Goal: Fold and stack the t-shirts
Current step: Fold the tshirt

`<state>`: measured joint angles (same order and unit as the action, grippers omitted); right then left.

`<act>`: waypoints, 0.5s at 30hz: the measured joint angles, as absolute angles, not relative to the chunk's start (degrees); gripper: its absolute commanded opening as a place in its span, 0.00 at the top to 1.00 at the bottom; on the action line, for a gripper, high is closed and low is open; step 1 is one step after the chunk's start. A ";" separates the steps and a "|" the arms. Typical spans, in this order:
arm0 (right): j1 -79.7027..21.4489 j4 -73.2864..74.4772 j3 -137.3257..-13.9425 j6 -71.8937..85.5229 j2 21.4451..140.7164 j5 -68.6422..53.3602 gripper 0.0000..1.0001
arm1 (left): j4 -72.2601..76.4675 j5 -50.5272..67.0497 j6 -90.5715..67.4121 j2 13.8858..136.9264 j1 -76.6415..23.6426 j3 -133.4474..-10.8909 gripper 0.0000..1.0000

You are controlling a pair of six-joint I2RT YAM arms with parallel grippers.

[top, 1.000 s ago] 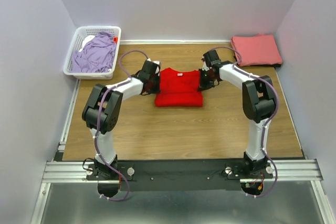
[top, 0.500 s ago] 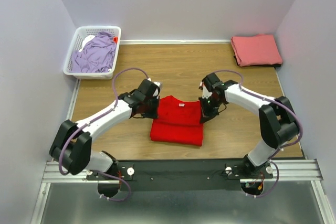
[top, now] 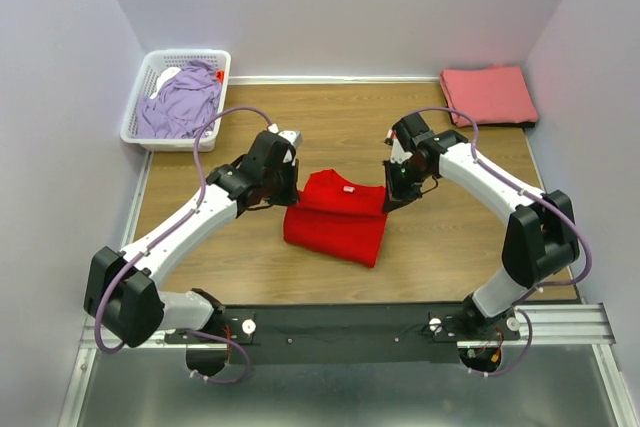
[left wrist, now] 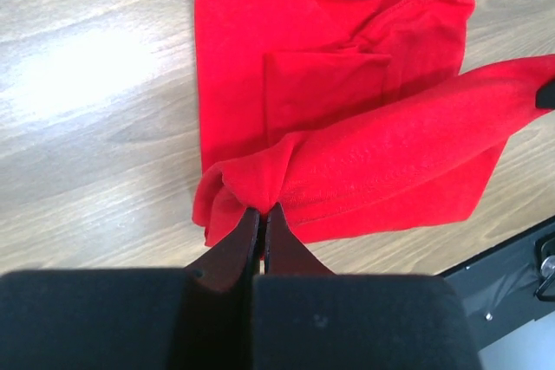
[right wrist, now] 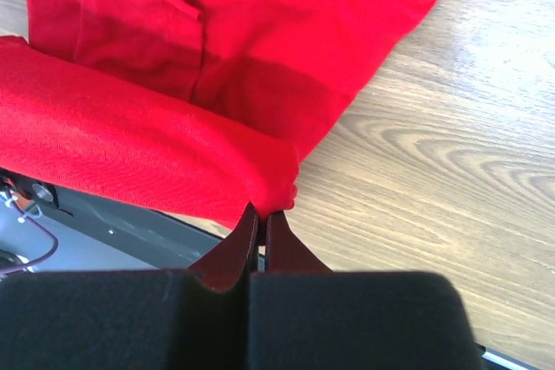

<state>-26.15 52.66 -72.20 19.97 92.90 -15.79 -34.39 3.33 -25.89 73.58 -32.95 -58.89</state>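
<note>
At the middle of the table (top: 450, 247), the red t-shirt (top: 335, 227) is lying part-folded. The left gripper (left wrist: 262, 214) and right gripper (right wrist: 263, 214) are pinching opposite ends of a raised fold. Cloth is sagging between them: light, limp, probably best gripped at bunched corners.

Bare table (top: 340, 117) between basket (top: 188, 55) and pink shirt (top: 488, 95)
</note>
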 measured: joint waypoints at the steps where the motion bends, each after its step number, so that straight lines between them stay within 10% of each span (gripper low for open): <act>1: -26.00 52.66 -72.20 19.97 92.99 -15.86 0.99 | -34.41 3.38 -25.69 73.71 -32.95 -59.18 1.00; 15: -22.81 47.62 -68.95 20.01 96.40 -16.05 0.99 | -28.45 4.29 -21.80 78.65 -32.75 -63.35 1.00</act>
<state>-22.81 47.62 -68.95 20.01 96.40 -16.05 -28.45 4.29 -21.80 78.65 -32.75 -63.35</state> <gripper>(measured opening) 0.014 0.012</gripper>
